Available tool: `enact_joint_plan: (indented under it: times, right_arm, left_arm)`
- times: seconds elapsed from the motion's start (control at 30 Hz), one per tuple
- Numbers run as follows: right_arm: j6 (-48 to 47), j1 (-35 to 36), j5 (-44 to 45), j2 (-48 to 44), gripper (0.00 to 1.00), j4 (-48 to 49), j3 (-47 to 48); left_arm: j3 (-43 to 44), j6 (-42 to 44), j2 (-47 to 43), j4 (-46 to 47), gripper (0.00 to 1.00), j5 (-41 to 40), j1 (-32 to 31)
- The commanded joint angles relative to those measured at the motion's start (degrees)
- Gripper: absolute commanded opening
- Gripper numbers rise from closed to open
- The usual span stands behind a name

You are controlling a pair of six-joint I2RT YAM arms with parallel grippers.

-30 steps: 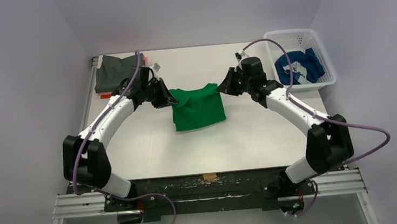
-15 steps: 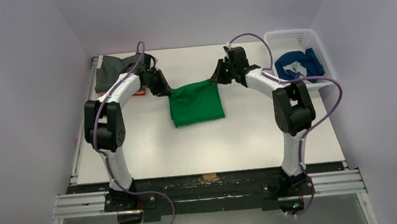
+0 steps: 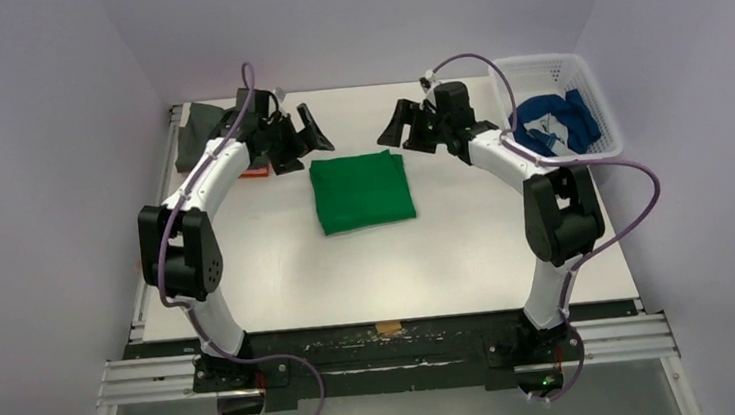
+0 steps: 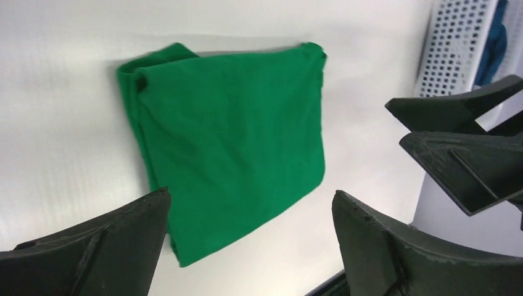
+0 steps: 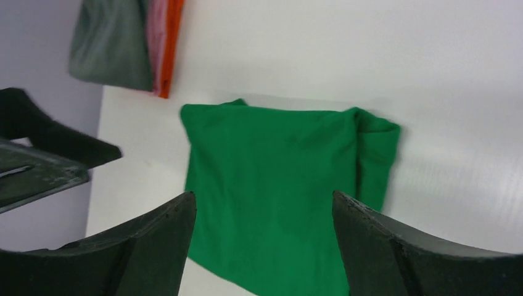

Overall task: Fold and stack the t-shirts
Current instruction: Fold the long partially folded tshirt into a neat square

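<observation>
- White worktop (image 3: pixel 468 259) carries the folded green t-shirt (image 3: pixel 362 190) at its middle.
- Both wide open and empty, the left tool (image 3: pixel 305 143) and right tool (image 3: pixel 399 130) hover beside its far corners.
- At far left lie folded shirts (image 3: pixel 201 132); a blue shirt (image 3: pixel 549 121) sits in the basket (image 3: pixel 541 59).

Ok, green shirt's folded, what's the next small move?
Probably lower the left tool and right tool onto the far edge of the green shirt and grip it: it lies folded flat, both hang open above it, and the stack sits far left.

Bright, even light; soft wrist-view blur
</observation>
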Motion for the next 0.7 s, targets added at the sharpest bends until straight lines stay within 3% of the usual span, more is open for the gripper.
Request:
enact_joint_plan:
  times: [0.0,0.23,0.43,0.57,0.67]
  right_arm:
    - [3.48,2.20,-10.97,-1.99,0.79,12.43,-3.61]
    - [9.57,3.77,-13.44,9.35,0.79,17.01,1.83]
    - [12.04,3.88,-7.80,15.88,0.79,16.91,2.37]
    - [11.09,3.93,-6.49,17.19,0.78,13.40,1.68]
    - [9.62,5.00,-5.63,13.55,0.77,14.16,-4.82]
  left_arm:
    - [0.16,-0.72,2.39,4.65,1.00,6.18,-2.26]
    - [6.75,-2.11,13.95,5.60,1.00,7.10,-2.48]
    - [12.26,-2.90,22.96,1.49,1.00,7.23,-2.40]
    - [10.37,-3.52,22.80,2.25,1.00,8.38,-2.48]
    - [3.45,-2.85,18.20,3.86,1.00,7.57,-2.97]
